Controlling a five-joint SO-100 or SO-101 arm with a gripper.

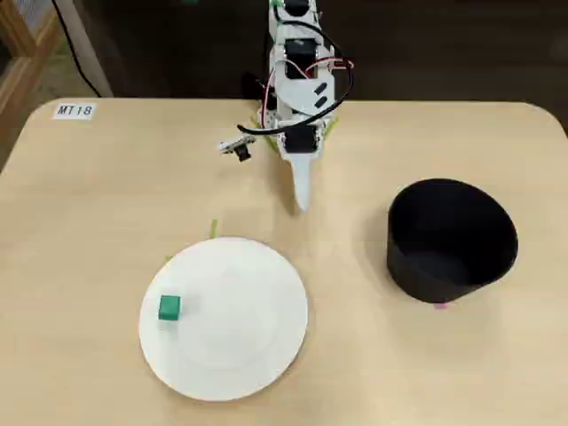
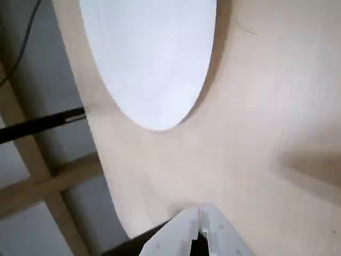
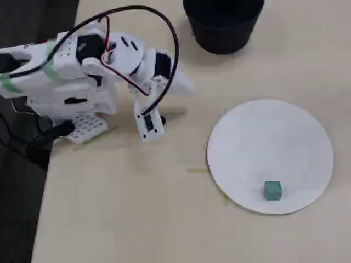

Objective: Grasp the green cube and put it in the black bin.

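The green cube (image 1: 169,307) lies on the left part of a white plate (image 1: 240,311) in a fixed view; in the other it is the cube (image 3: 272,190) near the plate's (image 3: 263,148) lower rim. The black bin (image 1: 451,240) stands to the right, seen as the bin (image 3: 222,22) at the top of the other fixed view. My gripper (image 1: 302,200) hangs near the arm's base, fingers together, well away from cube and bin. The wrist view shows the gripper's tip (image 2: 200,224) shut above bare table, with the plate (image 2: 152,58) ahead; the cube is out of that view.
Thin green tape strips (image 1: 213,229) lie on the table beside the plate. A label reading MT18 (image 1: 74,111) sits at the far left corner. The table edge (image 2: 101,160) and a wooden frame show in the wrist view.
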